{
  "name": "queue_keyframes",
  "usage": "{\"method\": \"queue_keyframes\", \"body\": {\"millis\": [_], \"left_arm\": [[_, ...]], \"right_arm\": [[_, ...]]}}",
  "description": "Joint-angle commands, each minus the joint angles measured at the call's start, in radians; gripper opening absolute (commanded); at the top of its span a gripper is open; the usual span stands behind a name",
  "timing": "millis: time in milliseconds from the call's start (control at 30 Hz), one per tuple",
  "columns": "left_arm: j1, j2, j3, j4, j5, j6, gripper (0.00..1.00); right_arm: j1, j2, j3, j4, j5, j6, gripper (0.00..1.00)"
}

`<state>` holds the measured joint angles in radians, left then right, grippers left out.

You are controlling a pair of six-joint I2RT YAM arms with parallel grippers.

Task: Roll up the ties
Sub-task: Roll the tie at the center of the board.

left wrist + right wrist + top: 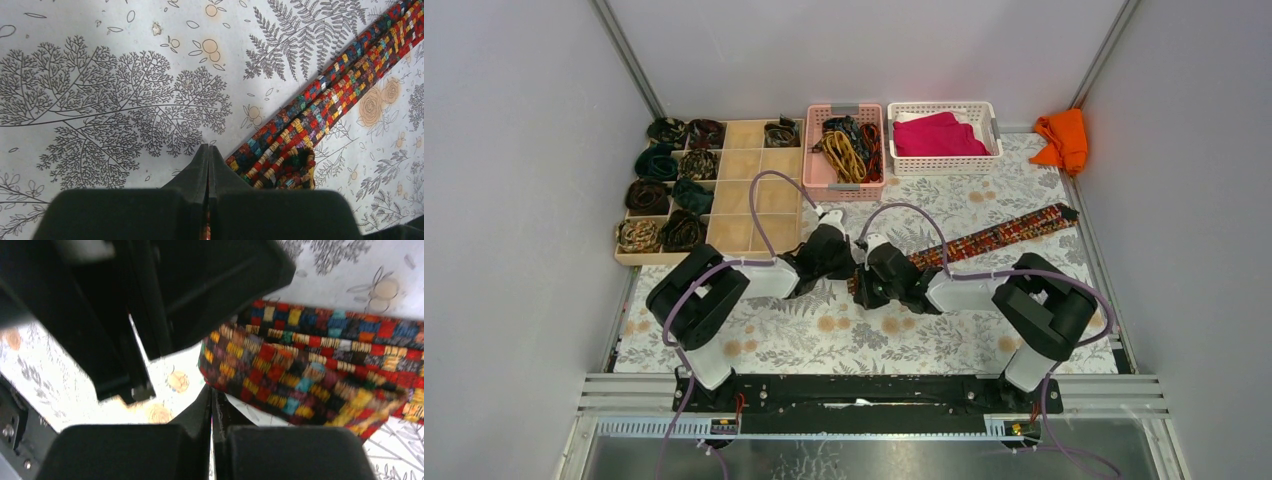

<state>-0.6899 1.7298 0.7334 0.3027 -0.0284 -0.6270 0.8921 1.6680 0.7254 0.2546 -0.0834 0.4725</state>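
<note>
A red-orange-and-dark patterned tie [1004, 235] lies diagonally on the floral mat, running from the middle towards the back right. Its near end is folded over on itself [295, 167]. My left gripper [852, 252] is shut at that end, and in the left wrist view [208, 147] a sliver of patterned fabric shows between its fingers. My right gripper [864, 280] is shut, and its tips [210, 389] meet the corner of the tie's folded end [300, 375]. The left gripper's black body [200, 290] hangs close above.
A wooden divided tray [742, 190] at the back left holds several rolled dark ties. A pink basket [816, 170] holds loose ties. A white basket [984, 108] holds magenta cloth. An orange cloth [1064, 138] lies in the back right corner.
</note>
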Motion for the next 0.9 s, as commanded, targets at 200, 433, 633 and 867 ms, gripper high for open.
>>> {"method": "queue_keyframes", "body": {"millis": [200, 433, 633, 867], "left_arm": [[-0.026, 0.021, -0.038, -0.093, -0.036, 0.001, 0.0], [-0.026, 0.019, 0.004, -0.175, -0.131, 0.0, 0.0], [-0.025, 0.016, 0.073, -0.251, -0.228, -0.003, 0.0], [-0.025, 0.1, 0.189, -0.271, -0.237, 0.026, 0.0]], "right_arm": [[0.01, 0.12, 0.081, 0.036, 0.124, -0.014, 0.0], [0.018, 0.051, 0.076, -0.028, 0.086, -0.028, 0.0], [0.032, -0.12, 0.052, -0.183, 0.131, -0.054, 0.07], [0.033, -0.16, 0.031, -0.337, 0.249, -0.031, 0.06]]}}
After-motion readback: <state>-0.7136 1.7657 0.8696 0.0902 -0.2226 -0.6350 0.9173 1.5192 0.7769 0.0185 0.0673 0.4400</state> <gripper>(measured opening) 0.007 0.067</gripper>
